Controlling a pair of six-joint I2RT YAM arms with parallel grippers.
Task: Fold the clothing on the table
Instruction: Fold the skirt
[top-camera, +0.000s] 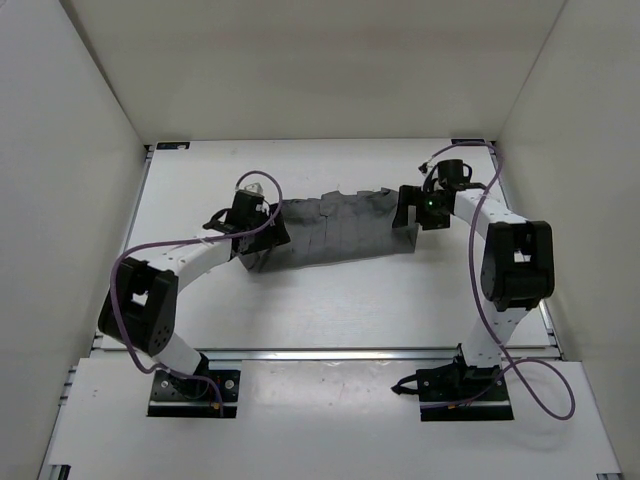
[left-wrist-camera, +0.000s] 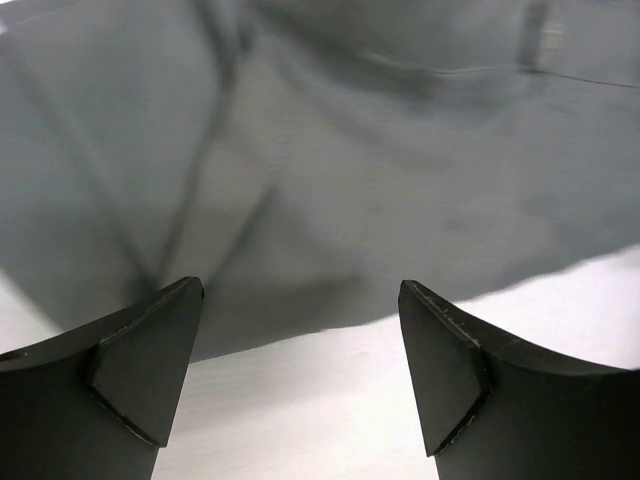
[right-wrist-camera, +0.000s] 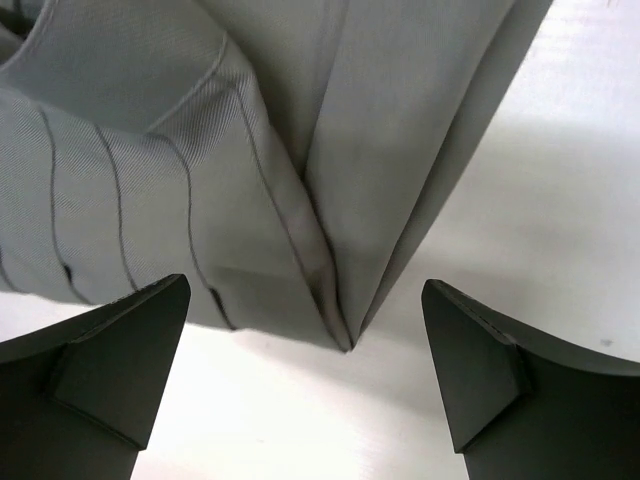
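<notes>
Nearest, at the front rail, the two bases stand bolted well apart, and from them the left arm and right arm reach in over the white worktop. Each wrist sits at one end of the clothing, a grey pleated garment lying as a crosswise band mid-worktop between the arms. The left jaws are spread wide with nothing between them, and the cloth's near edge lies just past their tips. The right jaws gape as wide and are likewise empty, with a folded corner of the garment pointing into the gap. This looks like a move between grips partway through the fold, the piece already gathered into a narrower strip. The next move probably calls for both jaws to come down on matching corners or edges, pinching every layer so the pleats stay in line. From above, the wrists cover both ends of the cloth, so the layer count there is unclear. The left wrist view is blurred, and beyond the garment only bare worktop and white walls show.
</notes>
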